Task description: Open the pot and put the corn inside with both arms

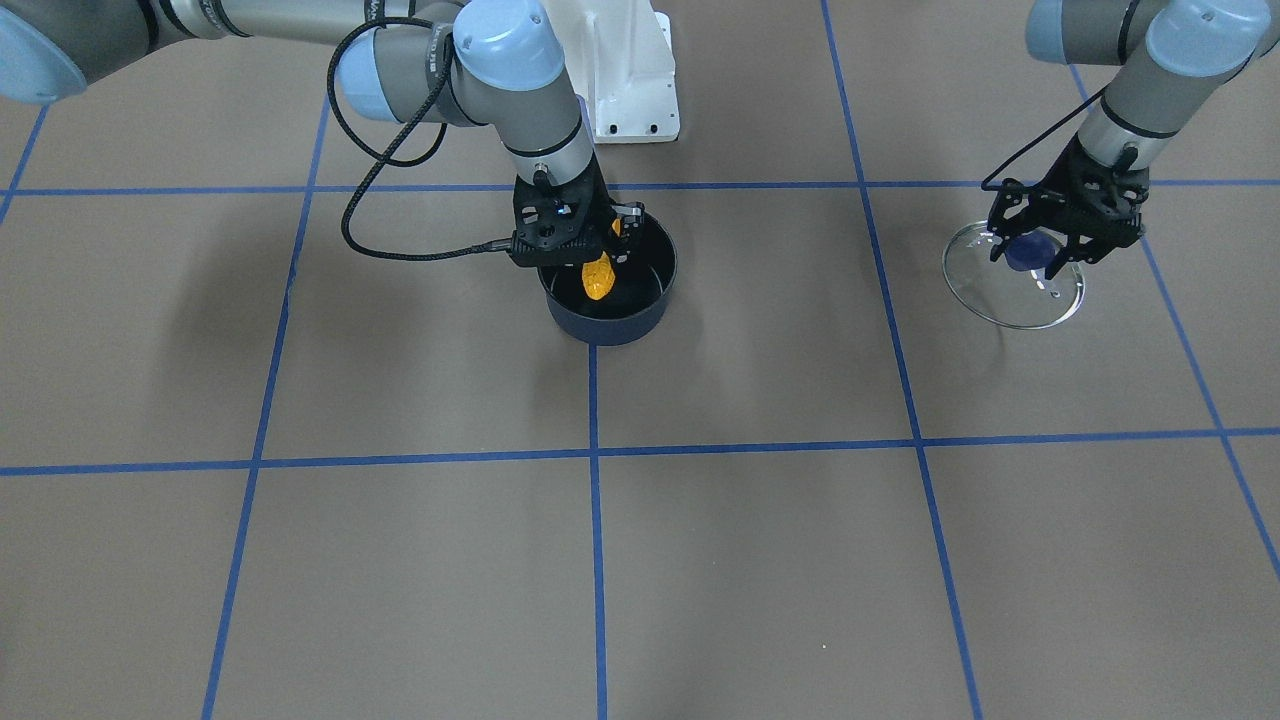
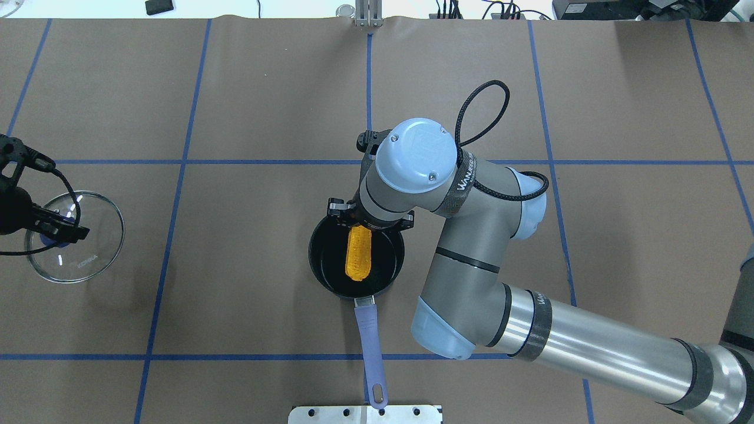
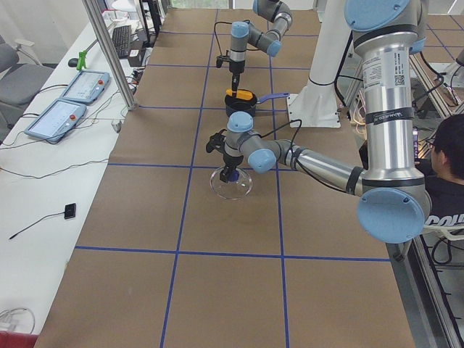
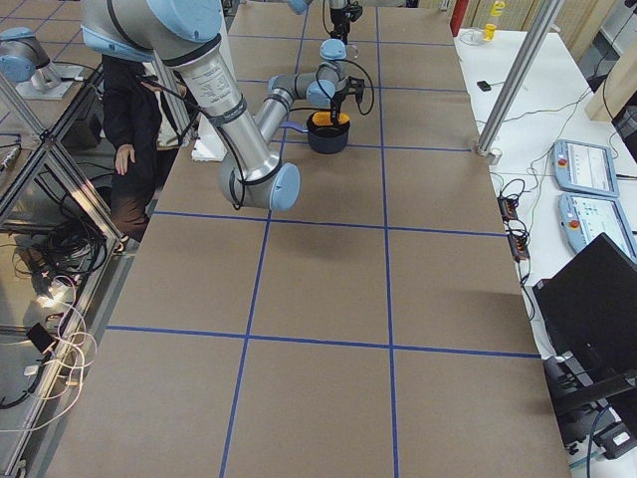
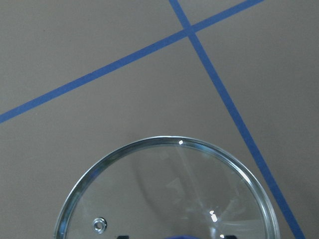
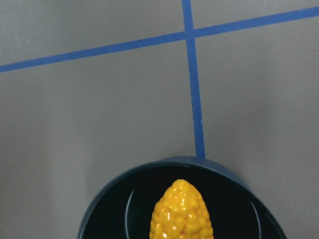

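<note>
The dark open pot (image 2: 317,262) with a lilac handle (image 2: 370,347) stands mid-table. My right gripper (image 1: 603,243) is over its rim, opening to let go of the yellow-orange corn (image 1: 597,278), which is tilted down inside the pot. The right wrist view shows the corn's tapered tip (image 6: 182,211) within the pot rim (image 6: 164,162). My left gripper (image 1: 1040,250) is far off at the table's left side, shut on the blue knob (image 1: 1025,250) of the glass lid (image 1: 1000,290), held well above the table. The lid (image 5: 149,144) fills the left wrist view's lower half.
The white robot base (image 1: 630,70) stands just behind the pot. Blue tape lines (image 1: 595,520) grid the brown table. The base is by the handle's end. Pendants (image 3: 72,87) and a seated person (image 3: 449,167) are off the table.
</note>
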You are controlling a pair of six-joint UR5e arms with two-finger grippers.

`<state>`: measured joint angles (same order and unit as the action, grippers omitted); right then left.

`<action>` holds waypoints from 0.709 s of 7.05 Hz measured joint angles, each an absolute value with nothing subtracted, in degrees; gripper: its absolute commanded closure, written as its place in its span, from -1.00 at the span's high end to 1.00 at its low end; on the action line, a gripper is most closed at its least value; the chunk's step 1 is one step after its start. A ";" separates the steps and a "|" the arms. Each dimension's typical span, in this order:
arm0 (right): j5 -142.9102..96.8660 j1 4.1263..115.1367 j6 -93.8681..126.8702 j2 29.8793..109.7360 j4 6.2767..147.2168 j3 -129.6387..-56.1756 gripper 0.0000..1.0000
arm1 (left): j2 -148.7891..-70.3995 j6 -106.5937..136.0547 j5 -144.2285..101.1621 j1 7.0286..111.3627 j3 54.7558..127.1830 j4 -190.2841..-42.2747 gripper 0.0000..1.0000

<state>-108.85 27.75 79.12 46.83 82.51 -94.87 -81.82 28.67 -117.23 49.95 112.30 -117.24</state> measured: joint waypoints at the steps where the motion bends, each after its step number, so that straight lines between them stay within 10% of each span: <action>1: -109.11 27.95 79.08 46.53 82.62 -95.24 1.00 | -81.99 28.66 -117.19 49.93 111.69 -117.29 -0.09; 5: -112.38 32.40 78.99 46.85 83.04 -98.53 1.00 | -84.19 28.67 -117.14 49.61 104.66 -121.64 -0.09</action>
<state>-112.38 32.40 78.99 46.85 83.04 -98.53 -84.19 28.67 -117.14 49.61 104.66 -121.64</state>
